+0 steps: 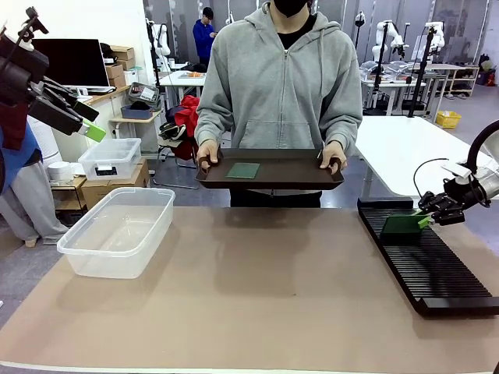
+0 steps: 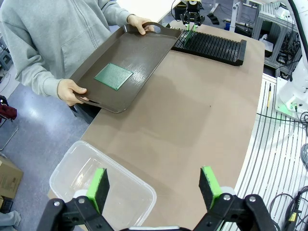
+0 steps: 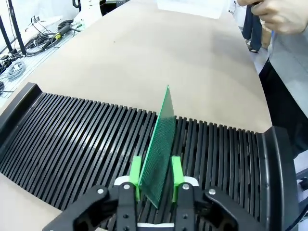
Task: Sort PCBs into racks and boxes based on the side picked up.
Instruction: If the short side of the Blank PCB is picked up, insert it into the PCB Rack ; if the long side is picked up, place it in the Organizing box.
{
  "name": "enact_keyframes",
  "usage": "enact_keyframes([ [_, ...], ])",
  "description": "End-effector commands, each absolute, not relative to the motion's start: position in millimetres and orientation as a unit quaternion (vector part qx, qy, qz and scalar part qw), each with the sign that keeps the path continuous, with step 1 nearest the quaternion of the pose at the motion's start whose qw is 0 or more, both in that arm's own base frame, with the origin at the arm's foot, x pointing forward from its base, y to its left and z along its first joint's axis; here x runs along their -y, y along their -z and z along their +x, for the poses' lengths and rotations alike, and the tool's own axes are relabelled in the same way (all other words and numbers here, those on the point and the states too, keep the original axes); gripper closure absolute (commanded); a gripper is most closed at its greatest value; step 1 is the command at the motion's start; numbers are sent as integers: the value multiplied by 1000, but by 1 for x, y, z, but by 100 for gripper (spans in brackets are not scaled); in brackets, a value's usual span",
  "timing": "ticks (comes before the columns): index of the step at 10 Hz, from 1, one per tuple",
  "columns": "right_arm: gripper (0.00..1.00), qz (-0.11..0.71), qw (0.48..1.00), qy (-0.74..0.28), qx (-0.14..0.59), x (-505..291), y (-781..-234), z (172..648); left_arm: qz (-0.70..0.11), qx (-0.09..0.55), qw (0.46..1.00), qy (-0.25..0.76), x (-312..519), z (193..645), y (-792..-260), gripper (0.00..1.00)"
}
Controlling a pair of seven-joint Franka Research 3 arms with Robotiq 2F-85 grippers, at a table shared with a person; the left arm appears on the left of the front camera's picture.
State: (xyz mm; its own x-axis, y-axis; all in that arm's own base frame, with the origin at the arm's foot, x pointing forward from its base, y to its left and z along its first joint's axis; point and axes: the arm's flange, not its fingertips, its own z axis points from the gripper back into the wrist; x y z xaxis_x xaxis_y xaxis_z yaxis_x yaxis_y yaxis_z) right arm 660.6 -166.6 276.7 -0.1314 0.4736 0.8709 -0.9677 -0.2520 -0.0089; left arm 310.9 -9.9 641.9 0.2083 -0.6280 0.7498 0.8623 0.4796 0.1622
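Note:
One green PCB [image 1: 243, 170] lies flat on a dark tray [image 1: 269, 181] that a person holds with both hands at the far side; the same PCB [image 2: 113, 76] also appears in the left wrist view. A second PCB [image 3: 161, 139] stands on edge among the slots of the black rack [image 3: 72, 134], with my right gripper [image 3: 155, 180] opening around its lower part. From the front, that gripper [image 1: 435, 212] and PCB [image 1: 404, 226] sit at the far end of the rack [image 1: 437, 269]. My left gripper [image 1: 87, 126] hangs open and high at the left, above the clear tub [image 2: 72, 156].
The clear tub [image 1: 117, 234] stands at the table's left with nothing in it. A smaller lidded clear box [image 1: 109, 158] rests on cartons beyond the table. The person's hand [image 3: 279, 14] shows at the top right of the right wrist view. Brown table surface lies between tub and rack.

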Motion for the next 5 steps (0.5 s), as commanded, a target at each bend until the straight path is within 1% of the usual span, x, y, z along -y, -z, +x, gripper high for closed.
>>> enact_keyframes([
  [1,47,388,513,-701,308,164,-280,663,-148,397,763,488,10,312,-641,0],
  [2,18,378,516,-698,322,165,-283,664,-148,397,763,488,10,312,-641,0],
  [3,28,378,511,-702,322,166,-287,662,-148,397,763,488,10,312,-641,0],
  [4,0,379,504,-705,324,167,-292,661,-148,397,763,488,10,312,-641,0],
  [5,9,374,501,-707,329,169,-299,660,-148,397,763,488,10,312,-641,0],
])
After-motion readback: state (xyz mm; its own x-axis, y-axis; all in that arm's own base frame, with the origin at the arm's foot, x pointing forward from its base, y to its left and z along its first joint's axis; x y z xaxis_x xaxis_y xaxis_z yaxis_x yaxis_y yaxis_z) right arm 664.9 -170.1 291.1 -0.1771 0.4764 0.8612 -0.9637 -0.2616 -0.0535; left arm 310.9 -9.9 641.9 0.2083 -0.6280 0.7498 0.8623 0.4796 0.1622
